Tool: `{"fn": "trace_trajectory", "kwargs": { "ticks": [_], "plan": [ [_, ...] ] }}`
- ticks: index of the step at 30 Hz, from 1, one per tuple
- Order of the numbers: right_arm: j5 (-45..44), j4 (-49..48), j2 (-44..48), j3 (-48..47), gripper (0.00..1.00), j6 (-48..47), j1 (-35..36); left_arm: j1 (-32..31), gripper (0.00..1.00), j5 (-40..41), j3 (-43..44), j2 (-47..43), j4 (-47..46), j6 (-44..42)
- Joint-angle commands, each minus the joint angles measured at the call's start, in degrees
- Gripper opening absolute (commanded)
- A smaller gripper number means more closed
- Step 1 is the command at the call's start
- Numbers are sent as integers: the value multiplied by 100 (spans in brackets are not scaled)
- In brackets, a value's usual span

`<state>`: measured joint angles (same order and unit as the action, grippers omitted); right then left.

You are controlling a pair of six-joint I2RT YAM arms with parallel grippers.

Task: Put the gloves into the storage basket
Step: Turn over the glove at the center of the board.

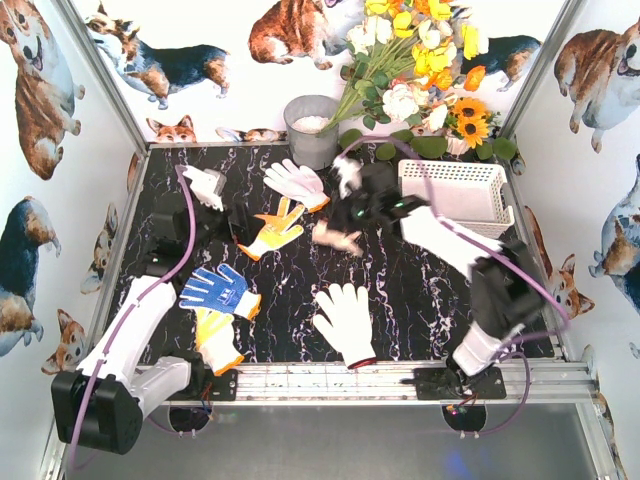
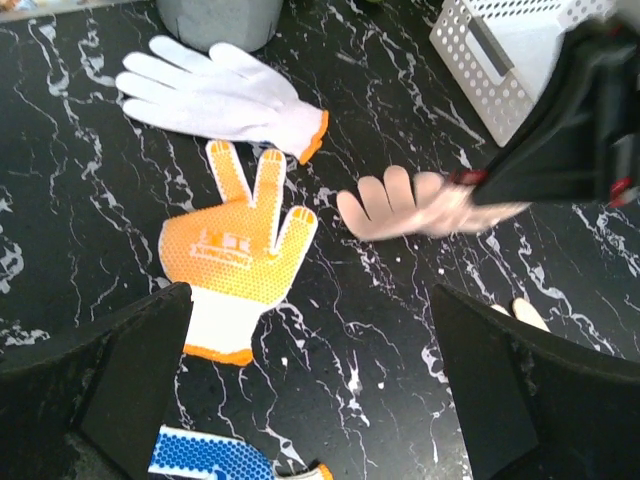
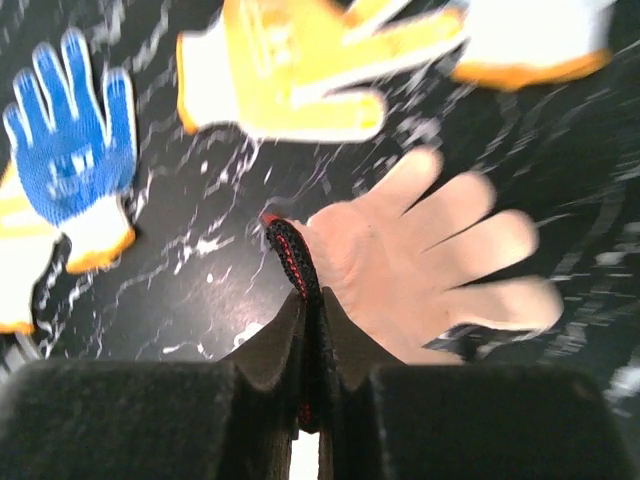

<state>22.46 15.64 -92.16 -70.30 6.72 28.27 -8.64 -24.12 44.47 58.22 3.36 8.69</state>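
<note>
Pinches beige glove [image 3: 430,260] by cuff edge in right hand [image 3: 312,330], seemingly thinly; could slip free mid-swing, short of storage basket [image 1: 450,195].

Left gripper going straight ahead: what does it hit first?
Probably the right gripper or the beige glove it holds; the open left gripper aims there, though depth is unclear.

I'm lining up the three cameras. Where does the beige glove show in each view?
Top external: beige glove near picture centre, right of the yellow-palmed glove.
Left wrist: right of centre, blurred.
Right wrist: centre-right, fingers pointing right.
Shared landmark: the yellow-palmed glove, beside it in all three.
</note>
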Motion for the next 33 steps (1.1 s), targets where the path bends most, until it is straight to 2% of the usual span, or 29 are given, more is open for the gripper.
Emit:
{"fn": "trace_trajectory", "kwargs": {
  "ticks": [1,7,10,13,15,17,19,22,24,28,33],
  "plan": [
    [629,-439,-538,112,0,-38,487,56,100,-109,-257,-148,-280,-87],
    [675,-776,-672,458,0,304,903,56,100,-332,-224,-67,-388,25],
    [831,-920,-644,667,6,512,949,56,100,-330,-241,-57,-413,53],
    [994,-1160,-506,838,24,675,1006,56,100,-396,-233,-47,-421,54],
    [1027,-1407,-378,955,33,856,1037,56,100,-430,-237,-41,-439,58],
    [994,-1669,-201,1069,49,1104,1040,56,100,-421,-270,-34,-454,103],
    [849,-1839,49,1183,57,1339,1040,56,100,-393,-352,2,-576,278],
    [488,-1810,587,1389,60,1591,1040,56,100,-596,-541,146,-963,590],
    [90,-1550,1023,1548,63,1723,1033,49,100,-719,-452,248,-802,568],
    [-999,-514,1947,1916,63,2474,923,-28,100,-671,-527,202,-449,780],
    [-1428,497,3021,2726,63,3201,676,-460,100,-124,-1158,-429,-235,1378]
  ]
}}
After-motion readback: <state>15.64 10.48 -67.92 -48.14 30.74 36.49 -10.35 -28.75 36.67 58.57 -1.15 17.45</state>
